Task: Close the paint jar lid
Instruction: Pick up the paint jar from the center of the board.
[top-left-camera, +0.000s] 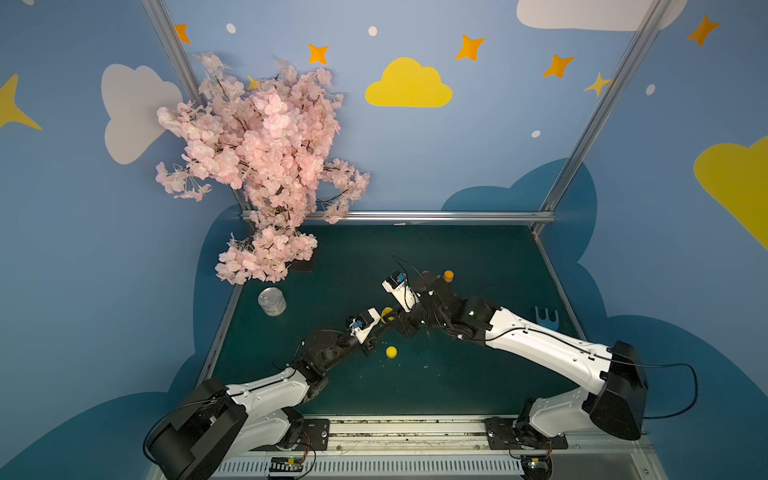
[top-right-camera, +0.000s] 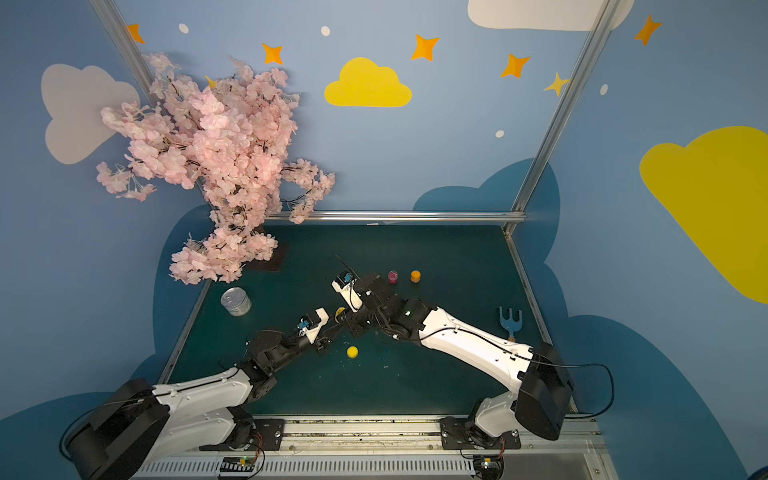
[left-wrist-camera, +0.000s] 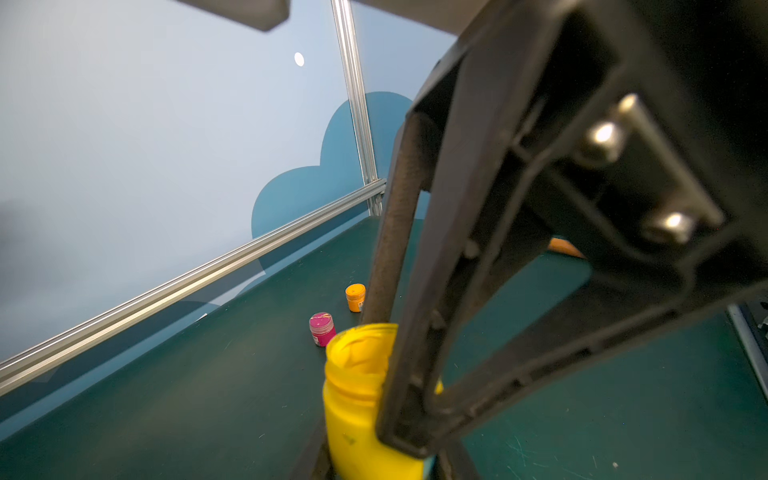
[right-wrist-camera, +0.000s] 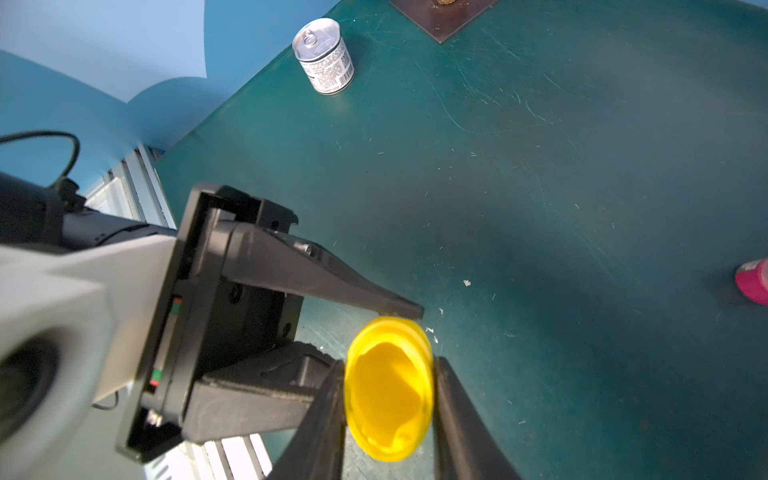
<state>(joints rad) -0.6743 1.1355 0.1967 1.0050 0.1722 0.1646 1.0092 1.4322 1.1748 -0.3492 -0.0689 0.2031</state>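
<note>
The open yellow paint jar (top-left-camera: 387, 313) (top-right-camera: 340, 311) is held just above the green table at its middle, between both grippers. My left gripper (left-wrist-camera: 382, 461) is shut on the jar's body (left-wrist-camera: 353, 395) from the left. My right gripper (right-wrist-camera: 390, 363) comes from the right, and its two fingers press against the sides of the jar's open mouth (right-wrist-camera: 388, 390). Yellow paint shows inside. The jar's yellow lid (top-left-camera: 391, 352) (top-right-camera: 352, 352) lies flat on the table in front of the grippers, apart from both.
A pink jar (top-right-camera: 392, 276) (left-wrist-camera: 322, 328) and an orange jar (top-left-camera: 448, 275) (left-wrist-camera: 355, 297) stand capped behind the right arm. A tin can (top-left-camera: 272, 301) (right-wrist-camera: 324, 56) stands at the left. A blue toy fork (top-left-camera: 547, 318) lies at the right edge. A blossom tree (top-left-camera: 257, 166) fills the back left corner.
</note>
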